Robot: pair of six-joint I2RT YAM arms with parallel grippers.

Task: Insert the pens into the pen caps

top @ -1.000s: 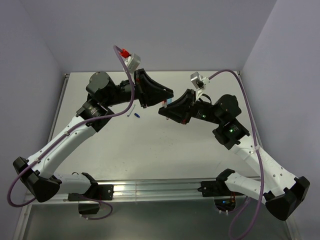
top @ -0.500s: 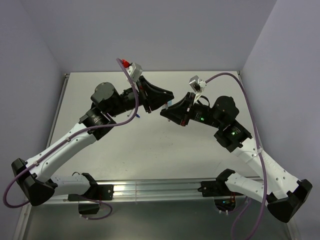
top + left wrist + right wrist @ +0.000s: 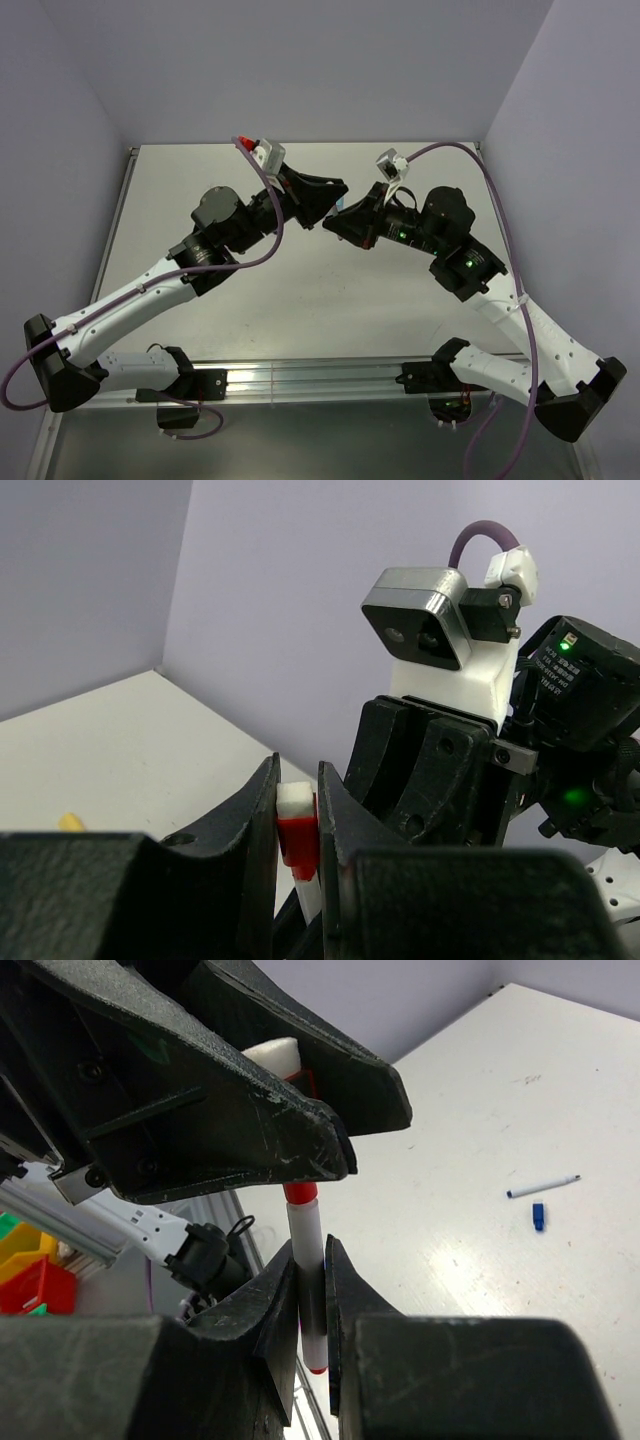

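My left gripper (image 3: 298,780) is shut on a red pen cap (image 3: 297,838) with a white end, held in mid-air. My right gripper (image 3: 310,1255) is shut on a white pen (image 3: 303,1222) with red ends, held upright. The pen's upper red end goes up behind the left gripper's fingers (image 3: 250,1110) towards the cap (image 3: 303,1082). In the left wrist view a white barrel (image 3: 311,895) shows just below the cap. I cannot tell how deep the pen sits. In the top view the left gripper (image 3: 338,190) and right gripper (image 3: 330,222) meet tip to tip above the table's far middle.
A thin white pen with a blue tip (image 3: 543,1186) and a dark blue cap (image 3: 538,1216) lie on the white table (image 3: 480,1110). A small yellow piece (image 3: 68,821) lies on the table at the left. Purple walls stand close round the table.
Both arms have sunk a little. The left gripper tilted and the two grippers stayed together, so their tips still meet.
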